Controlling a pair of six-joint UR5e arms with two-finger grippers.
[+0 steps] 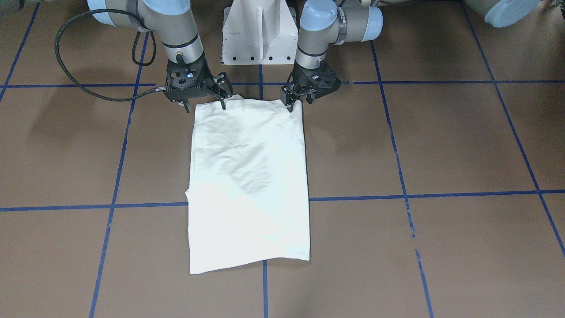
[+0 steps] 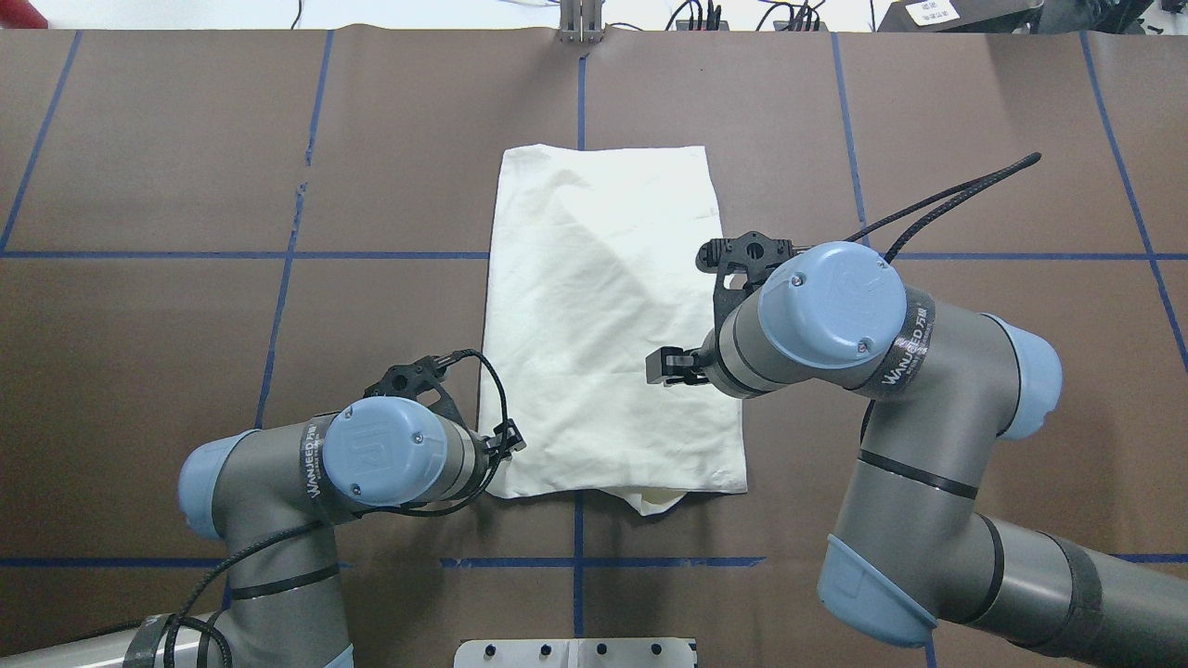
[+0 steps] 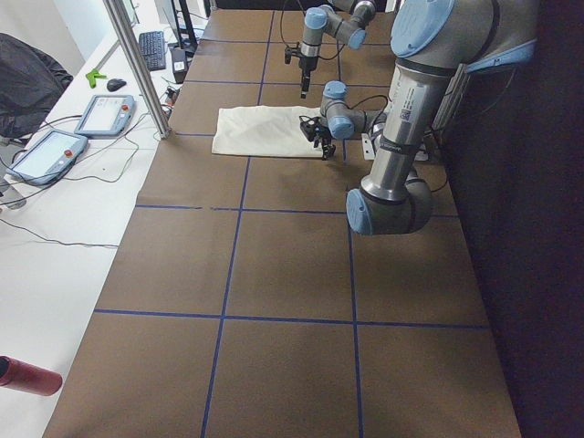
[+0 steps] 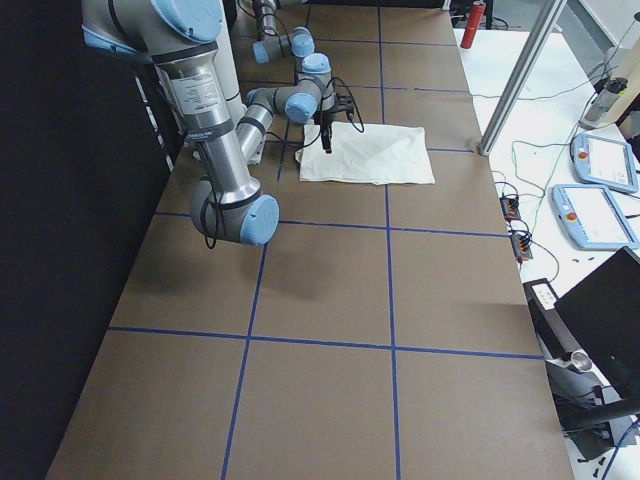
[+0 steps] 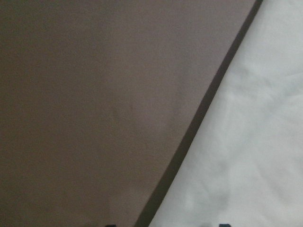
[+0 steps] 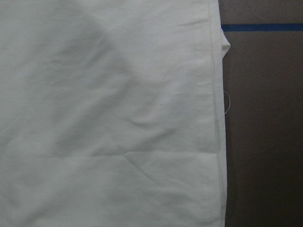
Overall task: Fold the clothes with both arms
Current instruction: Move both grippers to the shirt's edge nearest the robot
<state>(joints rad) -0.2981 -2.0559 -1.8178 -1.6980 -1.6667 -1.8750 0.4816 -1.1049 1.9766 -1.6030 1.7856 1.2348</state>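
Shirt (image 1: 249,185) lies flat on the counter (image 1: 441,154), folded lengthwise into a plain white strip. Left end effector (image 1: 299,104) and right end effector (image 1: 225,99) hang spread over its robot-side half, gripping nothing; crosswise folds likely remain.

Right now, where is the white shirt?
In the front-facing view the shirt lies flat, centred, its top corners beside the right gripper on view-left and the left gripper.

The shirt (image 1: 249,176) lies mid-table (image 1: 441,145), its long side running from the robot's side to the far side. The pedestal base (image 1: 259,33) stands just behind its near end. The left gripper (image 1: 299,102) sits at the near left corner, and the right gripper (image 1: 224,98) is above the right side.
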